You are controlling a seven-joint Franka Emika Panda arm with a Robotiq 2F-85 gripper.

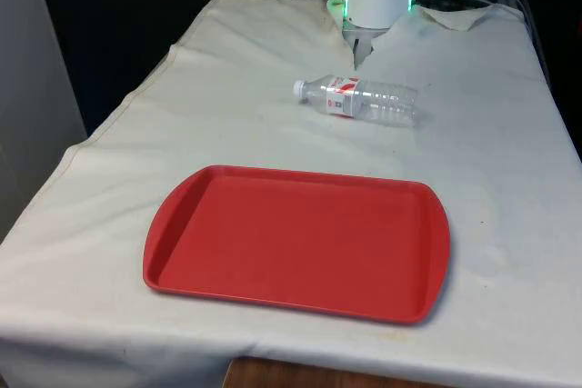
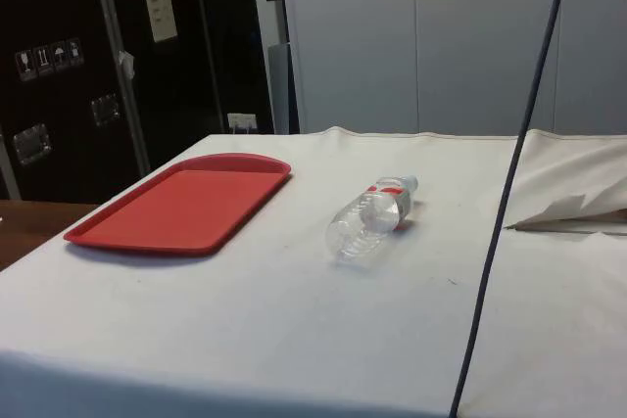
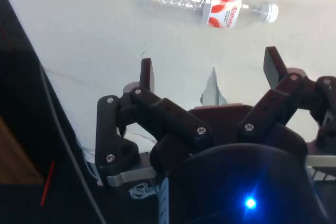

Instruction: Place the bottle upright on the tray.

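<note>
A clear plastic bottle [image 1: 359, 99] with a red-and-white label and a white cap lies on its side on the white cloth, cap towards the front view's left. It also shows in the side view [image 2: 372, 220] and the wrist view [image 3: 210, 4]. The red tray [image 1: 300, 238] lies bare nearer the front edge [image 2: 181, 205]. My gripper [image 1: 360, 54] hangs above the cloth on the tray's side of the bottle, apart from it. In the wrist view the gripper [image 3: 210, 66] is open, with nothing between its fingers.
A crumpled fold of cloth [image 1: 459, 17] lies at the far end on the front view's right [image 2: 568, 210]. A dark cable [image 2: 509, 193] runs up across the side view. The tray lies close to the table's front edge [image 1: 318, 374].
</note>
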